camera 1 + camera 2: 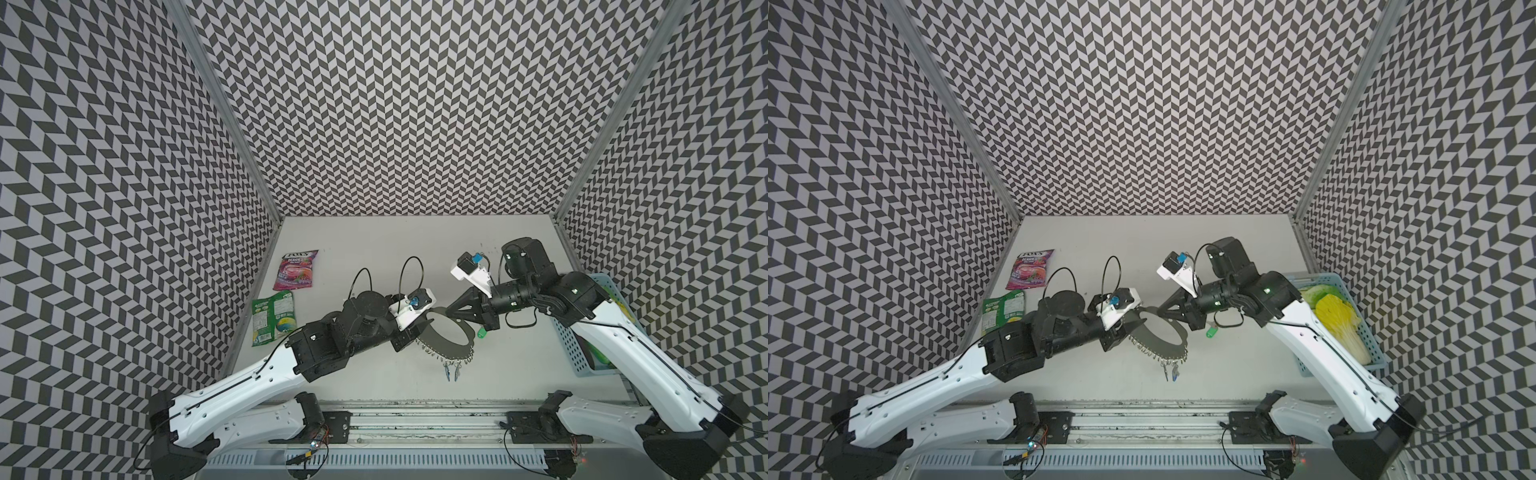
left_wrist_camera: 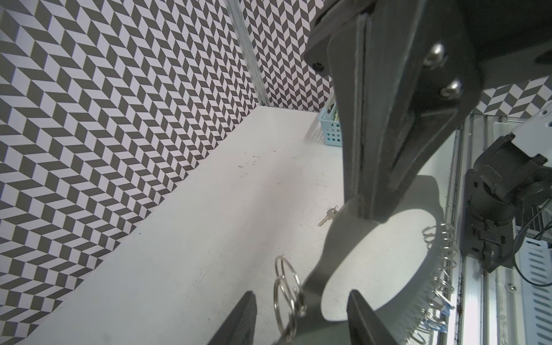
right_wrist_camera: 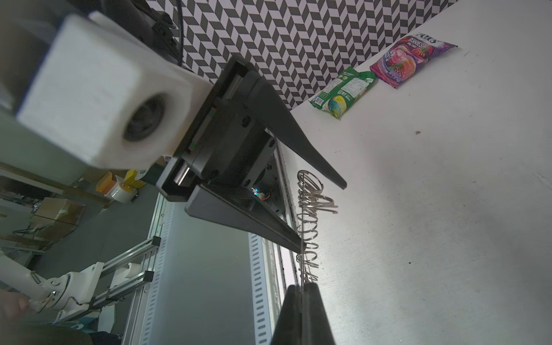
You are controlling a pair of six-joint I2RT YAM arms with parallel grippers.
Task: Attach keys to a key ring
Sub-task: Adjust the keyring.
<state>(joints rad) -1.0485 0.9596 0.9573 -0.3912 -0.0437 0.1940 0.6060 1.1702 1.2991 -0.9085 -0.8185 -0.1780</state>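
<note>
Clamps the right gripper (image 3: 301, 298) on one tip of the key ring (image 1: 441, 348), fingers pressed together with the gray plate's edge pinched between them. Spreads the left gripper (image 2: 301, 316) around the crescent's other tip, a finger to each side; meets the wire fringe with one fingertip in the right wrist view, stands clear with the other. Hides most of those left fingers under the wrist camera in both top views. Holds the ring mid-worktop, toward the front edge; cannot tell whether the plate's low side touches the surface. Has the keys (image 1: 482, 333) just beside the ring on its right-edge side, only the green tag peeking from under the right gripper; shows the keys (image 2: 327, 215) as bare silver metal in the left wrist view, tag hidden. Dangles two blue-tagged keys (image 1: 453, 372) from the fringe toward the front edge, too small to read. Lines a purple packet (image 1: 296, 269) and a green packet (image 1: 273, 318) along the left edge; cuts off the blue basket (image 1: 571, 349) at the right edge behind the arm.
</note>
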